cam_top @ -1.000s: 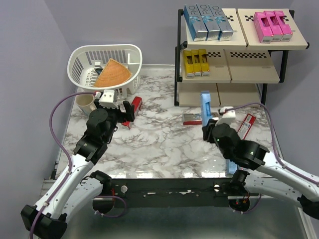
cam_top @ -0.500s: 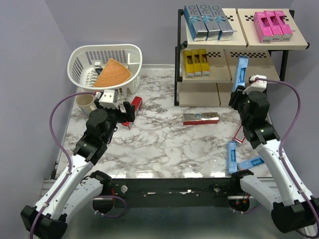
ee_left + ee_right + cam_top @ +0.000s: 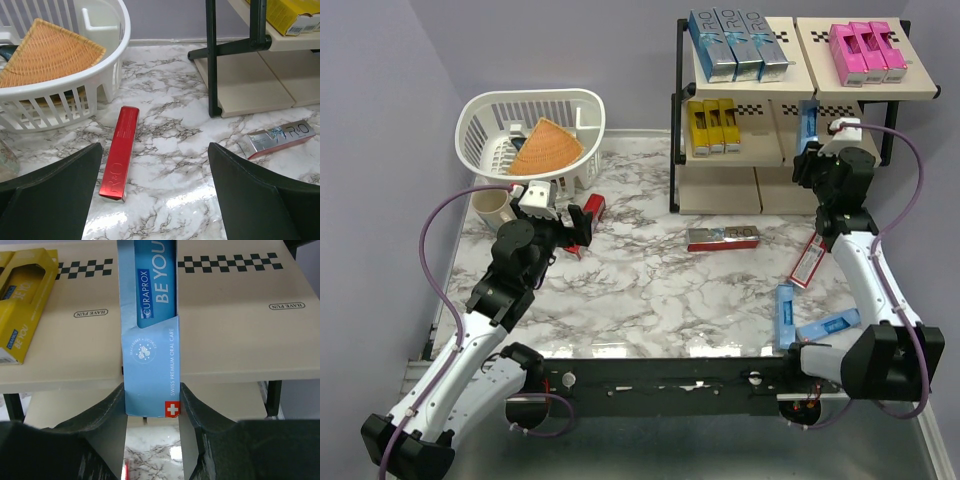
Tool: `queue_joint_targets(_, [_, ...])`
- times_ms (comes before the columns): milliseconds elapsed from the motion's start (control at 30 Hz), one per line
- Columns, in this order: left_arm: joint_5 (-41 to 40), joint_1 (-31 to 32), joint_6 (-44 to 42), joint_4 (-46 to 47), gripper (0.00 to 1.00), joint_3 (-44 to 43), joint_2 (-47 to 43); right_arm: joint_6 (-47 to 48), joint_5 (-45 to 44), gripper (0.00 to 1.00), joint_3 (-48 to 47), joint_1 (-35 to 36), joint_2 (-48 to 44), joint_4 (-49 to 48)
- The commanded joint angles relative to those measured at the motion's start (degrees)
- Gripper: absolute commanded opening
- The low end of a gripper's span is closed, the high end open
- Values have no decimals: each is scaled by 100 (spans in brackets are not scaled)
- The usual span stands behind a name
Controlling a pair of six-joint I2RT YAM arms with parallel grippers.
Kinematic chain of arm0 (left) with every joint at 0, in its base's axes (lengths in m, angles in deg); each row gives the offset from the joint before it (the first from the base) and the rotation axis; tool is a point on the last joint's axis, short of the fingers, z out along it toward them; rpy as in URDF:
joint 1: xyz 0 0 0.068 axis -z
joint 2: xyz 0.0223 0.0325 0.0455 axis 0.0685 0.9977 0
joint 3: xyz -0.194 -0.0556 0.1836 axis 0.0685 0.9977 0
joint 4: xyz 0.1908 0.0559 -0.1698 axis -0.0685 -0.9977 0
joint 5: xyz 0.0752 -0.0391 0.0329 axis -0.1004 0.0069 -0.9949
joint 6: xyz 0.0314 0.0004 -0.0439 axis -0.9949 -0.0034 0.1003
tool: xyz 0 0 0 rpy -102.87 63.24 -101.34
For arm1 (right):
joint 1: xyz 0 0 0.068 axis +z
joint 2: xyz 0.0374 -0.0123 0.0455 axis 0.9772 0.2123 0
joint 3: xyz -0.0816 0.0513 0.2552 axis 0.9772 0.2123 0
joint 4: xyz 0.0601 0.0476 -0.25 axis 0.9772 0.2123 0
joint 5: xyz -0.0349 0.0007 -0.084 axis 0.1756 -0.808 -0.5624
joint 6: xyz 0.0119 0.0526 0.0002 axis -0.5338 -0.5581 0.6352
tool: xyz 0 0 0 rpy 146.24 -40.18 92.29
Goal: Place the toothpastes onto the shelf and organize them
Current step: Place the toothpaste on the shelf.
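the shelf (image 3: 760,142) carries silver-blue cartons (image 3: 735,45) and pink cartons (image 3: 865,52) on its top tier, and yellow cartons (image 3: 713,125) on its middle tier. the white basket (image 3: 480,130) stands well left of the shelf. the right gripper (image 3: 151,395) is clamped partway closed on a light blue carton (image 3: 150,340), held at the front of the shelf's middle tier. the left gripper (image 3: 155,150), left of the shelf, is spread wide and empty.

The walls (image 3: 380,100) are plain pale lilac and meet in a corner behind the table (image 3: 650,300). The table top is white marble with grey veins, glossy, with soft reflections of light.
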Motion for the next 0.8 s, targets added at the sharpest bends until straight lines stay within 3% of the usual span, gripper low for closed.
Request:
queue_joint_targets(0, [161, -27, 12, 121, 99, 87, -52, 203, 537, 38, -188, -228, 342, -931])
queue_joint_targets(267, [135, -27, -31, 121, 99, 79, -17, 291, 432, 44, -530, -273, 932, -1222])
queue_joint_targets(367, [126, -27, -40, 121, 99, 87, -17, 291, 449, 49, -654, -273, 1090, -1160])
queue_joint_targets(433, [117, -27, -49, 113, 99, 78, -17, 274, 432, 58, -619, -273, 1099, -1212])
queue_joint_targets(767, [126, -27, -58, 95, 99, 70, -25, 194, 493, 56, -373, -290, 1055, -1353])
